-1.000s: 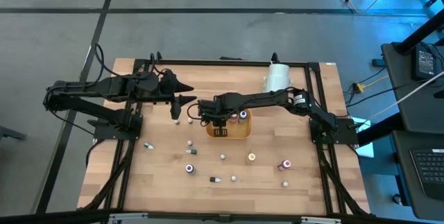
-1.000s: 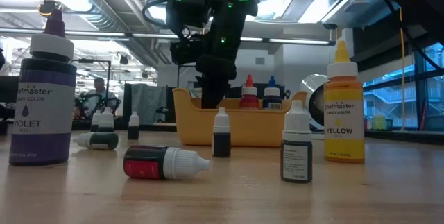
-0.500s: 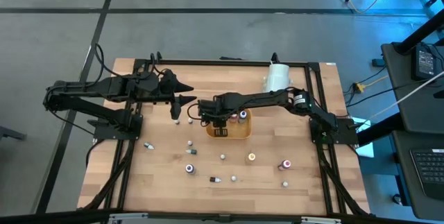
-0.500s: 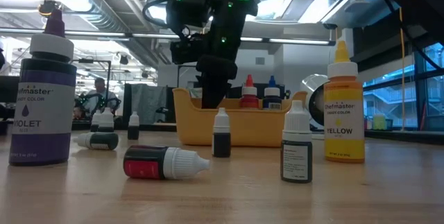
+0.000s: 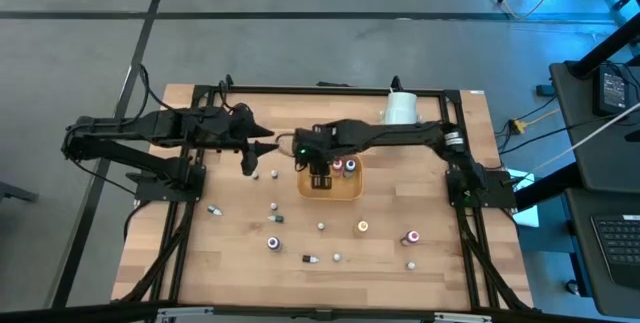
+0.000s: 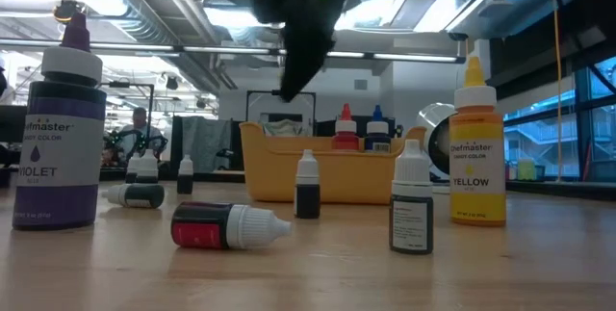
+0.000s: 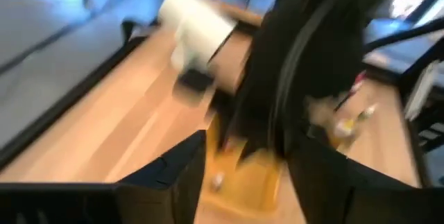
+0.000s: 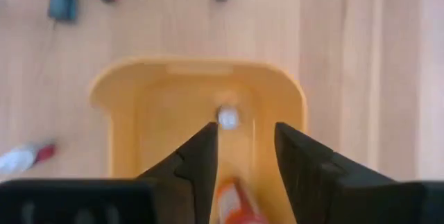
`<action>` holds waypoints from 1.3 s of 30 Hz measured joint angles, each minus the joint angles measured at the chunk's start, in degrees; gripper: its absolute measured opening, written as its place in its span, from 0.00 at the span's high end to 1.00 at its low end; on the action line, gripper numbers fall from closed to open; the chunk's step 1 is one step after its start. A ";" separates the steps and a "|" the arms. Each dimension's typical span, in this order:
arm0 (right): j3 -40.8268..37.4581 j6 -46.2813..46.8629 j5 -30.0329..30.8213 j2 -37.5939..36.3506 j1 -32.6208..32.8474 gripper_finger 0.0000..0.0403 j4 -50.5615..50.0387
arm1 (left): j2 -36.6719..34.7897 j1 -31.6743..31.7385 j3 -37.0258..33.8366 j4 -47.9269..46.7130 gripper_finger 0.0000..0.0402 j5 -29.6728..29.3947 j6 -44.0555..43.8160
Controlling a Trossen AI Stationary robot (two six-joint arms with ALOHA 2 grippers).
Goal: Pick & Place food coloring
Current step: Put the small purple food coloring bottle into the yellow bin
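My right end effector (image 8: 244, 156) hangs over the orange tray (image 8: 123, 92), fingers parted and empty, a white-capped bottle (image 8: 227, 118) standing inside below. I should rise straight clear, then pick among bottles scattered toward the surface's near edge.

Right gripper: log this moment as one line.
right gripper open above orange tray | bottle in tray | left gripper open beside tray

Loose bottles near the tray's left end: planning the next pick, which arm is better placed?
Left, probably: the left claw hangs open beside those bottles, while the right claw is over the orange tray.
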 joint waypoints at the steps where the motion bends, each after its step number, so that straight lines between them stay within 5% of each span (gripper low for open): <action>1: -0.34 0.61 0.04 -1.53 0.12 0.64 -0.23 | 0.01 0.01 -0.01 -2.69 0.53 -0.06 -1.29; 9: -12.95 6.74 5.42 -17.37 3.51 0.64 1.64 | 0.46 0.04 -0.09 -11.40 0.53 2.92 -5.33; 14: -26.98 12.02 13.58 -29.85 6.94 0.64 7.85 | 0.46 0.02 -0.09 -9.94 0.53 2.94 -5.33; 20: -38.25 20.43 16.45 -40.36 8.68 0.64 13.38 | 1.32 0.04 -0.11 -6.74 0.53 2.09 -2.74; 31: -45.86 26.74 16.47 -45.11 8.71 0.64 14.17 | 9.73 0.51 -0.10 -6.67 0.41 6.42 15.56; 39: -47.19 28.07 16.39 -45.08 8.69 0.64 14.16 | 16.94 -0.02 -0.09 -8.65 0.39 7.66 10.73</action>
